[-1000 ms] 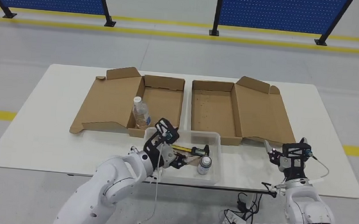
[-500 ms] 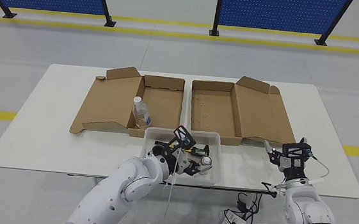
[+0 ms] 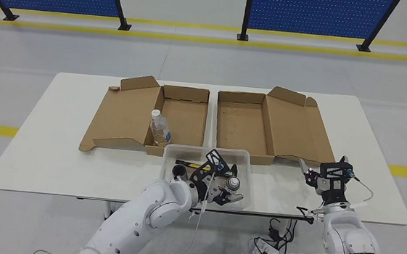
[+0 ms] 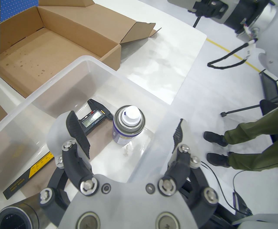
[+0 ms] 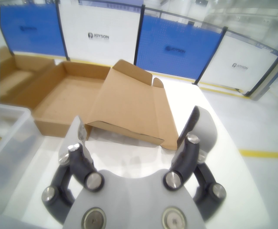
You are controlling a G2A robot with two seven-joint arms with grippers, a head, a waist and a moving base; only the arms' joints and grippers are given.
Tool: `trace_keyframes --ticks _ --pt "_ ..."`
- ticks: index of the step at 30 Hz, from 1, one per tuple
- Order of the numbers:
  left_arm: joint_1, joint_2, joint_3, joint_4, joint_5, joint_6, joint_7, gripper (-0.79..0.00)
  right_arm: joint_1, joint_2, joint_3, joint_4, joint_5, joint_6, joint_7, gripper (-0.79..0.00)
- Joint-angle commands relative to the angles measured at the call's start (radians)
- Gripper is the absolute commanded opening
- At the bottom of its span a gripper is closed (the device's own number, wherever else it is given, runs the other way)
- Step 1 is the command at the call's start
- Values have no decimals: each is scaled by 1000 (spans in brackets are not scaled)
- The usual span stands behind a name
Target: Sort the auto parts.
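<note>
My left end effector (image 4: 126,120) hangs wide open and empty. The upright blue-labelled metal spray can (image 4: 124,134) stands just below it, inside the clear plastic bin (image 4: 93,65). Closing off-centre could tip the can onto the black digital caliper (image 4: 95,118) beside it, or a finger could catch the bin wall.

A small spray can (image 4: 128,125) with a white nozzle stands upright in the clear plastic bin (image 4: 65,71), a black digital caliper (image 4: 92,120) lying flat just beside it and a black-and-yellow ruler (image 4: 28,176) farther along the floor
</note>
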Motion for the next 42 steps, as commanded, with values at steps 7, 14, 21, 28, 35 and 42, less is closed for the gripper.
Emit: trace_keyframes --ticks 7,14,21,28,35,42 --pt "-20 -9 24 37 26 14 17 -132 0 0 0 0 0 0 0 0" --pt "-33 -14 39 61 43 16 22 -148 0 0 0 0 0 0 0 0" --pt "-45 -19 45 79 43 13 22 -154 0 0 0 0 0 0 0 0" --pt "-58 -24 50 93 39 11 20 -249 0 0 0 0 0 0 0 0" --pt "-64 -30 63 103 36 11 20 -262 0 0 0 0 0 0 0 0" --pt "-68 -33 64 111 37 8 19 -289 0 0 0 0 0 0 0 0"
